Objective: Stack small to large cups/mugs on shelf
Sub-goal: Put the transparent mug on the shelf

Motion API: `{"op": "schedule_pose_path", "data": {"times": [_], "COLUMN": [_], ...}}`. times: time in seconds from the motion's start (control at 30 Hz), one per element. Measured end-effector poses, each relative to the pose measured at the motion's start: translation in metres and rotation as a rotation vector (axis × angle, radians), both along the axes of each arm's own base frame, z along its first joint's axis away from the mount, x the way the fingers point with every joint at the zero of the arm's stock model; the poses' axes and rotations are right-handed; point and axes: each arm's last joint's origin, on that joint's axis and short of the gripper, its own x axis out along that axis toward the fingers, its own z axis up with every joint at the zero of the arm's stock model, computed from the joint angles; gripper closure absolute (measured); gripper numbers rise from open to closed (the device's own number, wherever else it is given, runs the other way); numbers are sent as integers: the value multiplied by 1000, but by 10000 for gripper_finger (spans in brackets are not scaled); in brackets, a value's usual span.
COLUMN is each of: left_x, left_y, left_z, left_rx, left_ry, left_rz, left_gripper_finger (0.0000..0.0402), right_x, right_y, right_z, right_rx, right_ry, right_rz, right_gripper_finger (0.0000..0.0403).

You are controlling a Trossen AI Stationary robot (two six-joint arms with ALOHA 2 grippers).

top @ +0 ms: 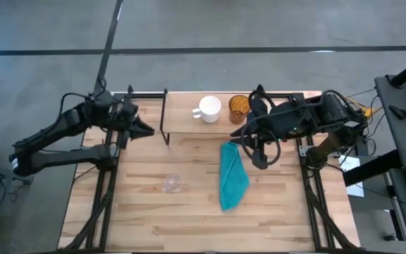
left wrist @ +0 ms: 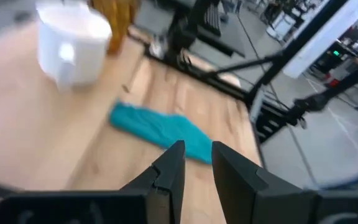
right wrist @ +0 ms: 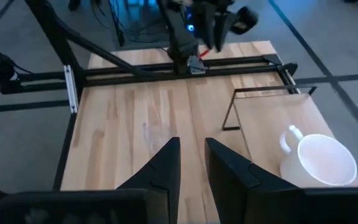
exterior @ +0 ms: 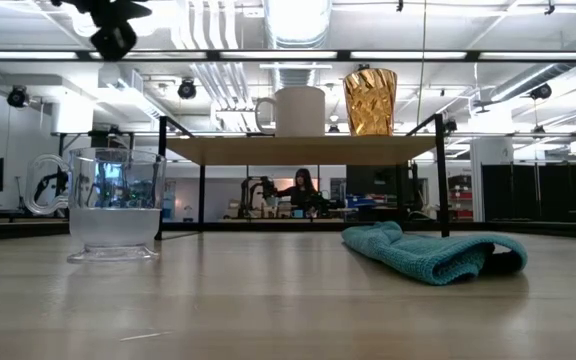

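Note:
The shelf (top: 189, 123), a light board on thin black legs, stands at the table's far middle. The white mug (top: 208, 109) and the amber textured cup (top: 239, 107) stand on it side by side; both also show in the low view, mug (exterior: 293, 110) and amber cup (exterior: 370, 101). The small clear glass (top: 173, 184) stands upright on the tabletop, nearer the left (exterior: 115, 205). My left gripper (top: 146, 129) hovers just left of the shelf, open and empty. My right gripper (top: 240, 133) hovers at the shelf's right end, next to the amber cup, open by a narrow gap and empty.
A teal cloth (top: 232, 176) lies crumpled on the tabletop right of the middle, in front of the shelf (exterior: 433, 252). Black frame rails run along both table sides. Bare wood lies between the glass and the cloth.

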Motion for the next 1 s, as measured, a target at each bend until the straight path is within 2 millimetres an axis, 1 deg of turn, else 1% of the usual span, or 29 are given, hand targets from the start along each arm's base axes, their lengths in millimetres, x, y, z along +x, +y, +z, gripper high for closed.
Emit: {"op": "schedule_pose_path", "data": {"times": [0.2, 0.3, 0.4, 0.53, 0.8, 0.87, 1.0], "left_x": [3, 9, 19, 33, 64, 70, 80], "left_y": [-14, -20, -27, -36, -61, -66, -73], "left_z": [-10, -12, -17, -28, -58, -64, -75], "left_rx": [-119, -125, -116, -95, -41, -16, 21], "left_ry": [111, 136, 178, 257, 457, 495, 565], "left_rz": [-77, -126, -159, -189, -229, -222, -105], "left_gripper_finger": [336, 336, 336, 336, 336, 336, 336], "right_x": [-1, -1, -1, -1, -1, -1, -1], "right_y": [0, 0, 0, 0, 0, 0, 0], "right_z": [-2, -4, -5, -5, -5, -5, -5], "right_rx": [8, 1, 5, 5, 96, 105, 107], "right_ry": [20, 46, 54, 53, 49, 48, 48], "right_rz": [-14, -14, -19, -19, -79, -86, -87], "right_gripper_finger": [335, 335, 335, 335, 335, 335, 335]}}
